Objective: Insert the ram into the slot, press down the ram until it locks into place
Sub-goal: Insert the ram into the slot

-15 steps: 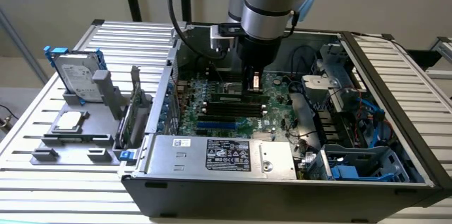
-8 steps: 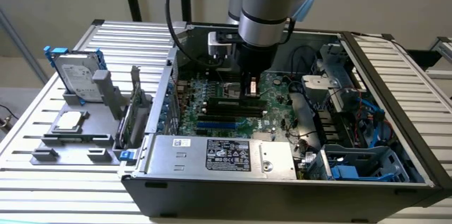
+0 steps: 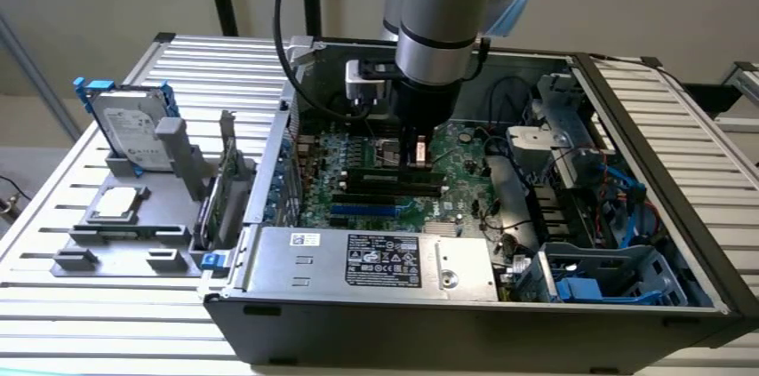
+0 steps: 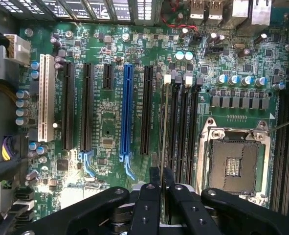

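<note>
The gripper (image 4: 161,177) reaches down into the open computer case (image 3: 475,323), its fingers (image 4: 154,178) nearly closed and pinching the ram (image 4: 164,122) by one end. In the wrist view the ram appears edge-on (a thin pale line) and runs lengthwise along the slot (image 4: 173,127). This is the outermost of four parallel black sockets, between a long black expansion slot (image 4: 147,110) and the silver-framed CPU socket (image 4: 232,161). Whether the ram is seated cannot be told.
</note>
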You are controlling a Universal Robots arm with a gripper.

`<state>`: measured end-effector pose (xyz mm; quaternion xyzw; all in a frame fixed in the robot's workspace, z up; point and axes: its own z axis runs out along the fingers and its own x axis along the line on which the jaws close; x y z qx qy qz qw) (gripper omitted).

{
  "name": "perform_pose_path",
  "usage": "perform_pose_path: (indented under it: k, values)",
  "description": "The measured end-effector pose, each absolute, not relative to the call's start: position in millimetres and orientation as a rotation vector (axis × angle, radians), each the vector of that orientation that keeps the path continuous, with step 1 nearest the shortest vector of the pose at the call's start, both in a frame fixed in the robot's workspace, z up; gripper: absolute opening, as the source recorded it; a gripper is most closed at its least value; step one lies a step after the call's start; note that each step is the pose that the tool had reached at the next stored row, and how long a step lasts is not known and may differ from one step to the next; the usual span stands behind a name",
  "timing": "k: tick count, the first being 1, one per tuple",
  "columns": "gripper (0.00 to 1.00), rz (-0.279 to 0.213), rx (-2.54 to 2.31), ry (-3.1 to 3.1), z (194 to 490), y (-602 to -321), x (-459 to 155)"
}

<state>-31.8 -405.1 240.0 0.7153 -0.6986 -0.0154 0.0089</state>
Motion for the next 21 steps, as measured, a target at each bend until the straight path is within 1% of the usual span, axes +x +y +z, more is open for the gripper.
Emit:
perform_pose_path:
  k: [6,21]
  values:
    - [0.14,-0.043,2.231,-2.180,238.1,-404.9,-31.8]
    - [0.14,-0.048,2.229,-2.177,231.1,-400.8,-31.9]
